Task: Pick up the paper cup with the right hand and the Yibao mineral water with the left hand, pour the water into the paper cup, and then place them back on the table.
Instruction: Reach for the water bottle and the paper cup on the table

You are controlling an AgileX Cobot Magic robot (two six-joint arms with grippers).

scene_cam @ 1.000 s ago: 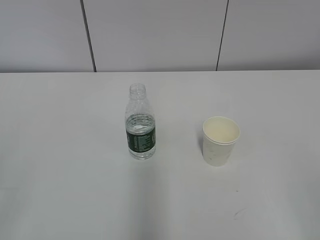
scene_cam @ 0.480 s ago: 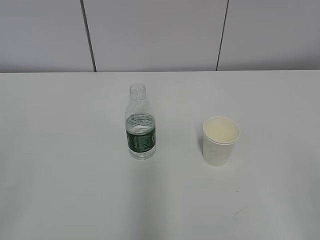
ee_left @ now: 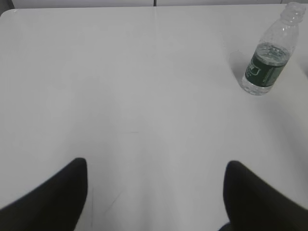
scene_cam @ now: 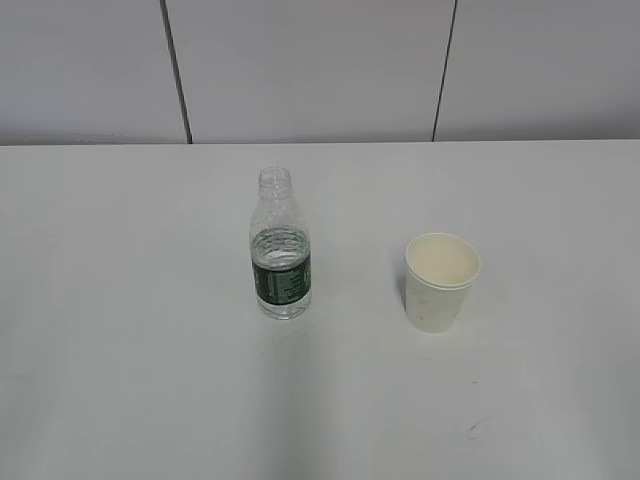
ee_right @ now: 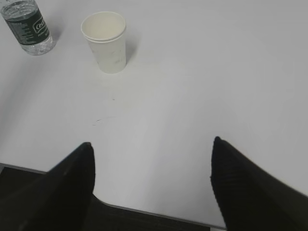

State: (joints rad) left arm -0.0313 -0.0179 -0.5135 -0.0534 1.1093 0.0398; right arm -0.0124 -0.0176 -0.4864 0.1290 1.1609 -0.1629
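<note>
The white counter runs wide and bare on every side of the two objects, and its far edge meets a grey panelled wall with dark vertical seams. In the right wrist view the near edge of the counter shows just under the right pincer, whose two black fingers stand wide apart over bare surface, holding nothing. The left pincer hangs the same way, fingers spread apart above bare counter, well away from the bottle.

The Yibao mineral water stands upright left of centre, a clear ribbed plastic bottle with a dark green label band and an uncapped threaded neck. The paper cup stands upright to its right, well apart from it, off-white, tapered, with a rolled rim and a cream inside. Nothing lies between either pincer and its object; the matte surface carries only a few faint scuffs.
</note>
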